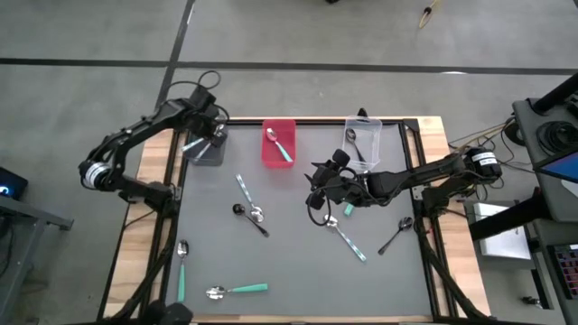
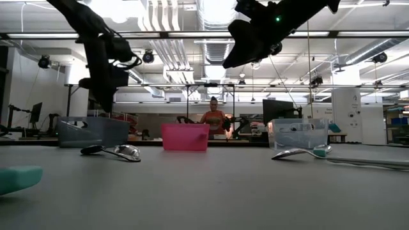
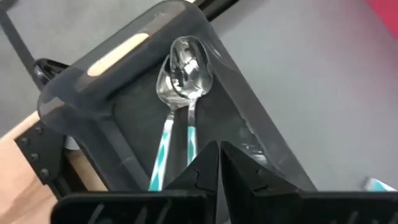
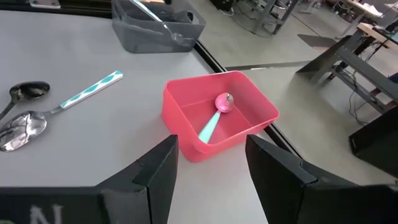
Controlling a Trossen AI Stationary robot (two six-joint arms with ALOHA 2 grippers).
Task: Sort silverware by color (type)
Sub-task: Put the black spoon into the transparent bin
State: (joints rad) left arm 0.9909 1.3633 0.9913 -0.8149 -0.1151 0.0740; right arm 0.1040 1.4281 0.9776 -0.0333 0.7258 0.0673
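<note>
Two patterned spoons (image 3: 183, 68) lie in the grey bin (image 3: 74, 87), under the closed, empty left gripper (image 3: 219, 152). Near the pink bin (image 4: 186, 118), the open, empty right gripper (image 4: 211, 165) should be moved and tilted down toward one loose spoon (image 1: 346, 236).

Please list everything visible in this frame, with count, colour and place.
Bins: 3; grey bin, pink bin, clear bin; table's far edge.
Patterned spoons: 4; two in grey bin, two loose mid-table.
Teal spoons: 4; one in pink bin, two loose near front-left, one partly under right arm.
Black spoons: 3; one in clear bin, two loose.
Person: 1; background.
Left gripper: shut, over grey bin.
Right gripper: open, mid-table.
</note>
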